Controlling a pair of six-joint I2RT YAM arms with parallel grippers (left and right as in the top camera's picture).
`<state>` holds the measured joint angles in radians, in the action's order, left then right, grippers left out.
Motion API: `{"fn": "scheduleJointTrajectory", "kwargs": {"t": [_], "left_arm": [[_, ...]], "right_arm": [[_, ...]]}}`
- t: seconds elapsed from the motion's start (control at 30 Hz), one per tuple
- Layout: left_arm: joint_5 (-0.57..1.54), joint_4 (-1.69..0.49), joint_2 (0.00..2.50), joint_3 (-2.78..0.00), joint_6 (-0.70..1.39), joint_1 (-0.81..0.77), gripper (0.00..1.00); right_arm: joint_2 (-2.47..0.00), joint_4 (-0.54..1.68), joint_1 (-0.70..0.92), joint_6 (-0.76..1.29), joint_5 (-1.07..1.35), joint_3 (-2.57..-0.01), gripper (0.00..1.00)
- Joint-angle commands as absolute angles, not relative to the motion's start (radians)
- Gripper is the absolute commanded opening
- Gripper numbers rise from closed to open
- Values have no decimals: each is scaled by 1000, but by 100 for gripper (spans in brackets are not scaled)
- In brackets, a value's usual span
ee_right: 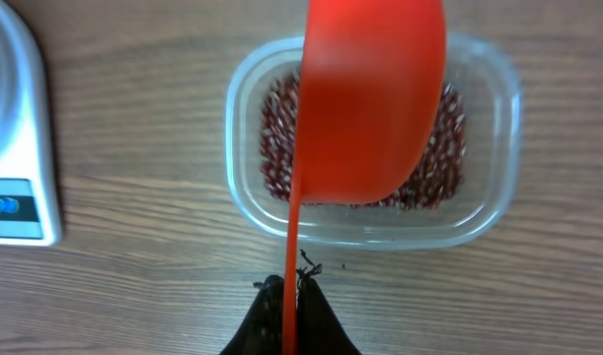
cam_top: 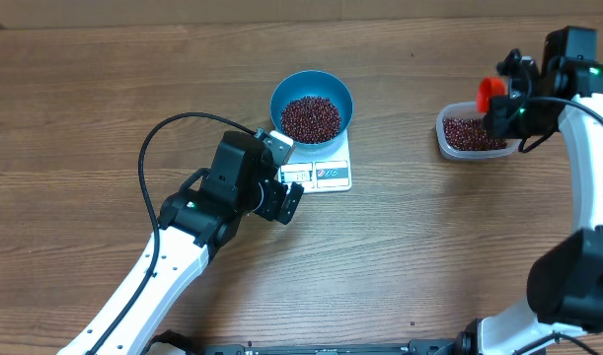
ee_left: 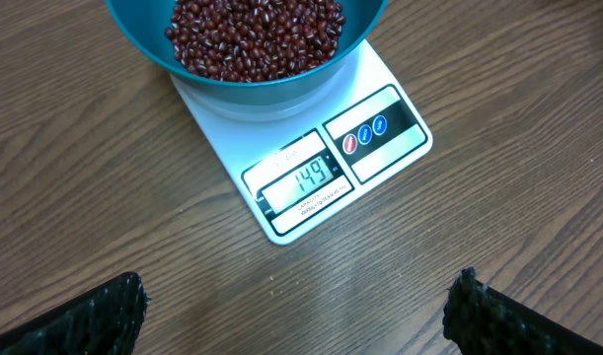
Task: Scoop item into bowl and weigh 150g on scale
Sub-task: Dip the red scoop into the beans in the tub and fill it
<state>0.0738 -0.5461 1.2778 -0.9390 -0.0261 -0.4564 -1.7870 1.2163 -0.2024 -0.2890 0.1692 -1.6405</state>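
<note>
The left jaws are spread as wide as they go and grip nothing. Their black, ribbed fingers point(ee_left: 94, 320) sit at the bottom corners of the wrist view, hovering over bare wood just in front of the scale point(ee_left: 222, 128). The right jaws are pinched tight on the thin handle of an orange-red plastic scoop point(ee_right: 375, 99). Its cup hangs over a clear container point(ee_right: 498, 128) and hides much of what lies inside.

The beans point(ee_left: 252, 35) are small, dark red-brown and glossy. They lie heaped in the smooth, round blue bowl point(ee_left: 281, 89), which stands on the back half of the scale. More of them cover the floor of the rounded rectangular container, well apart on the right arm's side.

The scale is flat and white with rounded corners, and its display reads 149. The tabletop point(cam_top: 84, 79) is brown with a wood grain.
</note>
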Motion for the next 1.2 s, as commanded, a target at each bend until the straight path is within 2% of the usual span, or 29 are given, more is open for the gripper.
{"fn": "scheduleJointTrajectory", "kwargs": {"t": [0.0, 0.27, 0.63, 1.17], "left_arm": [[68, -546, 1283, -936, -30, -452, 100], [68, -546, 1283, -936, -30, -452, 100], [68, -546, 1283, -936, -30, -452, 99], [68, -546, 1283, -936, -30, -452, 100]], "right_arm": [[-1826, 1215, -207, -296, 146, -1614, 4], [-1848, 1174, -207, -297, 122, -1541, 4], [-1851, 1002, -207, -346, 60, -1408, 4], [-1860, 947, -207, -349, 65, -1400, 4]]}}
